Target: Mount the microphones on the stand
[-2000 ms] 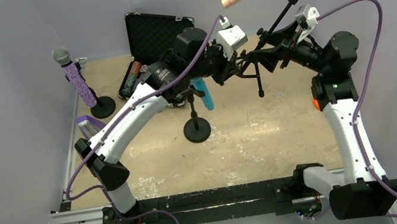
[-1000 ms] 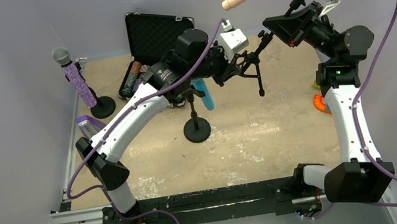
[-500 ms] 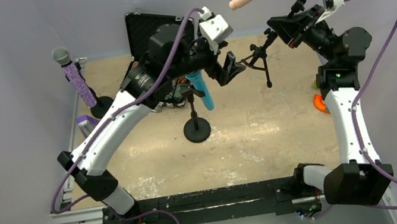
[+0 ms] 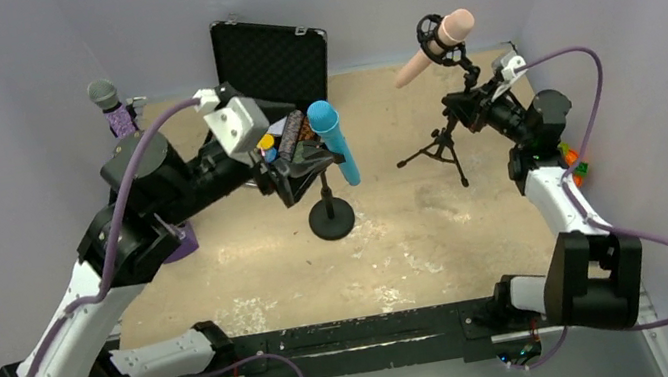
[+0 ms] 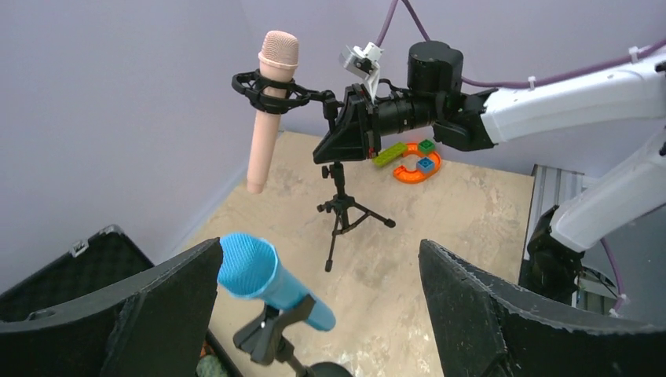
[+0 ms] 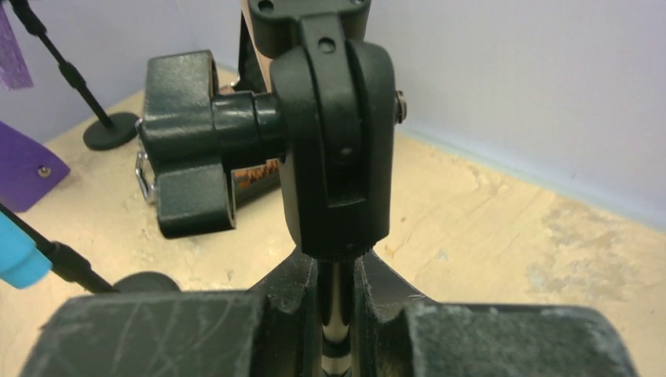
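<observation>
Pink microphone (image 4: 434, 46) is up in its shock mount (image 4: 431, 29) at the top of the tripod stand (image 4: 441, 143), slanted head-up toward the back wall, and that makes 3 seated: the blue microphone (image 4: 332, 140) sits tilted in the clip of the round-base stand (image 4: 332, 217) mid-worktop, and the purple microphone (image 4: 118, 116) is on its own stand at the far left corner. All 3 legs of the tripod are still above the worktop (image 4: 419, 236).

Right pincer (image 4: 461, 111) is closed tight on the tripod's thin post, just under the black swivel knuckle (image 6: 338, 133); the wrist view shows the post pinched between the pads. Left pincer (image 4: 298, 166) is spread wide and holding nothing, hanging just beside the blue microphone's clip, with the open black case (image 4: 268, 52) behind it.

So the step, as I read it, is to lower the stand onto the worktop, then the let-go. That stand is top-heavy, with the pink microphone hanging out to 1 side, so part the jaws slowly and evenly so neither pad drags the post sideways. Then back out level along the line of the fingers, not upward, or the knuckle overhead gets clipped. Watch the legs as grip eases; if 1 lifts, close again and settle it. The left arm should draw away from the clip, clear of the blue microphone's tail
</observation>
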Controlling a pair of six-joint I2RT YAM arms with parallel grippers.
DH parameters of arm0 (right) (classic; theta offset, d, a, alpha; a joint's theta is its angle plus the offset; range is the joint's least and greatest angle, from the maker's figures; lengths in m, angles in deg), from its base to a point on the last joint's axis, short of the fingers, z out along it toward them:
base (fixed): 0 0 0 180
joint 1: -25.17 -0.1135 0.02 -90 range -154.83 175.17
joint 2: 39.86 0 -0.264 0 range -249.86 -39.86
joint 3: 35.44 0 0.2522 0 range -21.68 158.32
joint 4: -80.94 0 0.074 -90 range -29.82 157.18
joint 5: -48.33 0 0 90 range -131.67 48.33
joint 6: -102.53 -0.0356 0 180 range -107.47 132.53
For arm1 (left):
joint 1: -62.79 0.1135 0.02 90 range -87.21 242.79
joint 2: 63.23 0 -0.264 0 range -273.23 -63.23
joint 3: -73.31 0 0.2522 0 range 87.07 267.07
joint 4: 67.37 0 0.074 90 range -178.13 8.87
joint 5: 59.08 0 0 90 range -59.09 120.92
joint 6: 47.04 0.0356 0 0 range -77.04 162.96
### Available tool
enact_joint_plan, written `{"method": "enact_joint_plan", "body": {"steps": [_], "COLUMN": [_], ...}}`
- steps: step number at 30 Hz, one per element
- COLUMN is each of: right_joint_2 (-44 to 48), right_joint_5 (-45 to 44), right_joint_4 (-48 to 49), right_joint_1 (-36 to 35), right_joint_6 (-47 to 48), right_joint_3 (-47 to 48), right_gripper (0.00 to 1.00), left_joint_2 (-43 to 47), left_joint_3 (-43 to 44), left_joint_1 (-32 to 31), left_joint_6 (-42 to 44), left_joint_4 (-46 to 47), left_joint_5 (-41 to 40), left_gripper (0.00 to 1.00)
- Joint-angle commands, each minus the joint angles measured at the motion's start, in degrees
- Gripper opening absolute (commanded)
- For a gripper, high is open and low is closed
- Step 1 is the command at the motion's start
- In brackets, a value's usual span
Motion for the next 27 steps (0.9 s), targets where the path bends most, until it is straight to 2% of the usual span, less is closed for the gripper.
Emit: {"method": "enact_joint_plan", "body": {"steps": [1,8,14,22,27], "right_joint_2": [-2.1,-5.3,-6.1,-7.5,-8.3], "right_joint_5": [2.1,7.0,9.5,10.7,11.4], "right_joint_4": [10.4,9.0,5.1,2.0,0.2], "right_joint_1": [0.2,0.2,0.1,0.9,2.0], "right_joint_6": [4.2,11.7,17.6,17.0,15.6], "right_joint_3": [0.2,-1.7,-3.2,-4.0,-2.9], "right_gripper": [0.0,0.0,0.0,0.0,0.08], "left_joint_2": [7.1,18.6,25.5,32.0,33.8], "left_joint_3": [-9.0,-24.4,-31.7,-39.7,-41.9], "left_joint_1": [0.3,0.3,0.3,0.2,0.3], "left_joint_6": [0.4,-3.9,-5.2,-11.6,-12.8], "left_joint_4": [0.4,2.6,2.4,4.4,4.0], "left_joint_5": [-4.2,-9.0,-12.9,-13.7,-13.7], "left_gripper": [0.99,0.99,0.99,0.98,0.99]}}
